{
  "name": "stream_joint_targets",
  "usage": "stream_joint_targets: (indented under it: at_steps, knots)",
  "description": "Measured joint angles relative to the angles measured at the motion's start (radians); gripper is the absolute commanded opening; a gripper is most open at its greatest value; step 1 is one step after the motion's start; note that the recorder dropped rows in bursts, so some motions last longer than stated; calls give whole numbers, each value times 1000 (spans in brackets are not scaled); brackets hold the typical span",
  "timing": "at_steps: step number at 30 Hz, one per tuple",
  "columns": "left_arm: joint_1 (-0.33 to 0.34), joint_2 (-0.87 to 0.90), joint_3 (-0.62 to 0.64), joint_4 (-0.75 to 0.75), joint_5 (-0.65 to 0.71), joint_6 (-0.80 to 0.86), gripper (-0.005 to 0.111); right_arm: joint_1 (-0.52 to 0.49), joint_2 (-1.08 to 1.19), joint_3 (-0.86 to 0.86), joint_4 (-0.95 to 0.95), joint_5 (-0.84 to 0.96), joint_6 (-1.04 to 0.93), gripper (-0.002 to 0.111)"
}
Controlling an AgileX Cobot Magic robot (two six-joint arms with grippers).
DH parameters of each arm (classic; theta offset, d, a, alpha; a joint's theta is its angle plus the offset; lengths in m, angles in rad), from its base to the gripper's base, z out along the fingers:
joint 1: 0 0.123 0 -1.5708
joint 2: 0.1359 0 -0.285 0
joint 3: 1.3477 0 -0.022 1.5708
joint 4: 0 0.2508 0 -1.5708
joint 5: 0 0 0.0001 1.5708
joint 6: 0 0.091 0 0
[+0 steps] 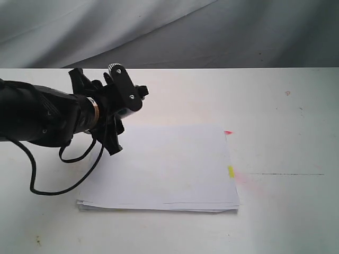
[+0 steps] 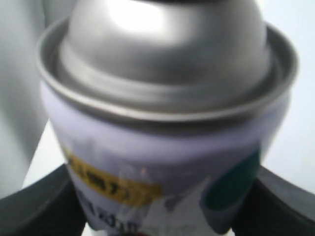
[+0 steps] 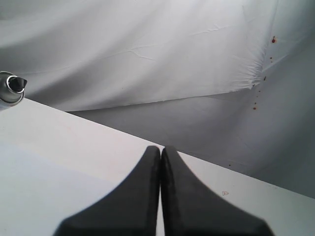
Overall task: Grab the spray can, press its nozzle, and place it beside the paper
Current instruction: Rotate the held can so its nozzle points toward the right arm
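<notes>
Spray can [image 2: 162, 147] clamped in the left tool [image 1: 121, 112], held above the paper's [image 1: 169, 169] corner; the right tool [image 3: 160, 196], pinched closed and empty, looks due to press the nozzle [image 3: 17, 83] next.

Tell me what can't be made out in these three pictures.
Left wrist view: the spray can fills the frame; its label print is blurred, its top cut off by the edge.
Exterior view: the left gripper largely hides the can.
Right wrist view: the nozzle is tiny, the can's body cut off by the edge.
</notes>
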Motion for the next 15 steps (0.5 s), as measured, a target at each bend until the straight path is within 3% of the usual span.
stream_joint_targets:
  at_steps: [6,15]
  knots:
    - [-60,2,2,176,32,-15,0,0,0,0,0,0,0,0]
    - [-71,14,14,196,52,-52,0,0,0,0,0,0,0,0]
